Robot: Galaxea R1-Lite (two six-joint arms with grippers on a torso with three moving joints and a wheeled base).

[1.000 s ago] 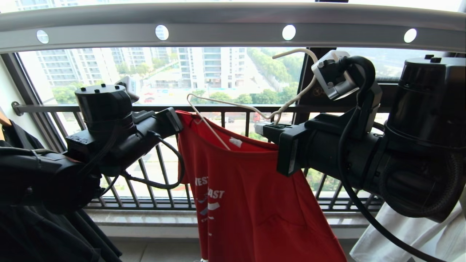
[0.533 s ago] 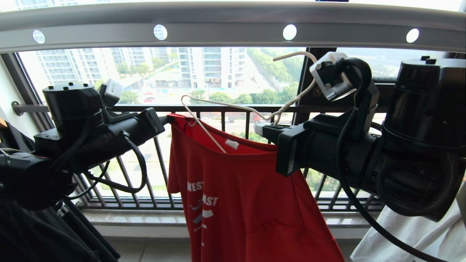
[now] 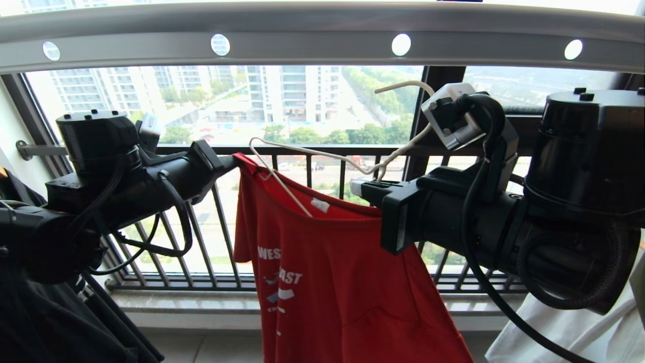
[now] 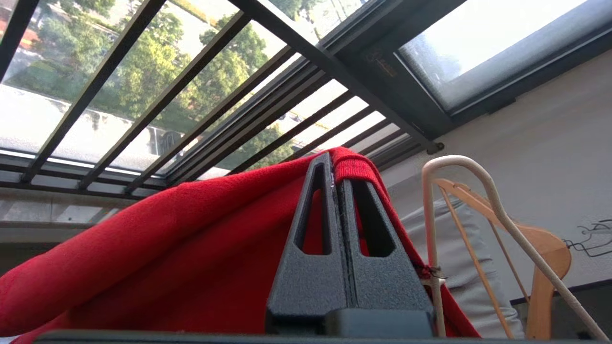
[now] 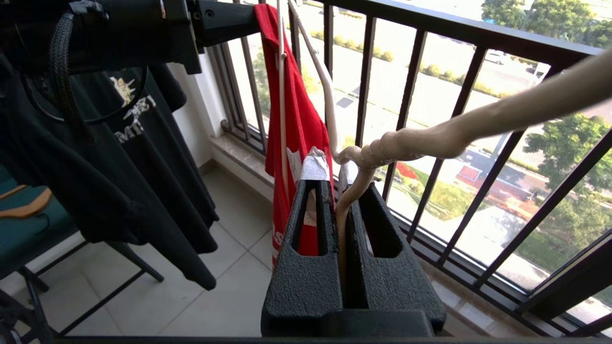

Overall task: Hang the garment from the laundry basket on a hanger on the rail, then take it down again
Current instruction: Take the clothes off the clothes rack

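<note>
Left gripper (image 3: 233, 162): jaws clenched on garment (image 3: 342, 282) collar.
Right gripper (image 3: 359, 187): jaws clenched on hanger (image 3: 322, 154) neck.
Axis: hanger arm points toward left gripper.

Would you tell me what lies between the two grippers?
In the head view, the red T-shirt's collar and the hanger's wire span from the left gripper to the right.

Red lettered garment (image 3: 332, 282) half-draped on tilted off-white wire hanger (image 3: 322, 154)
</note>
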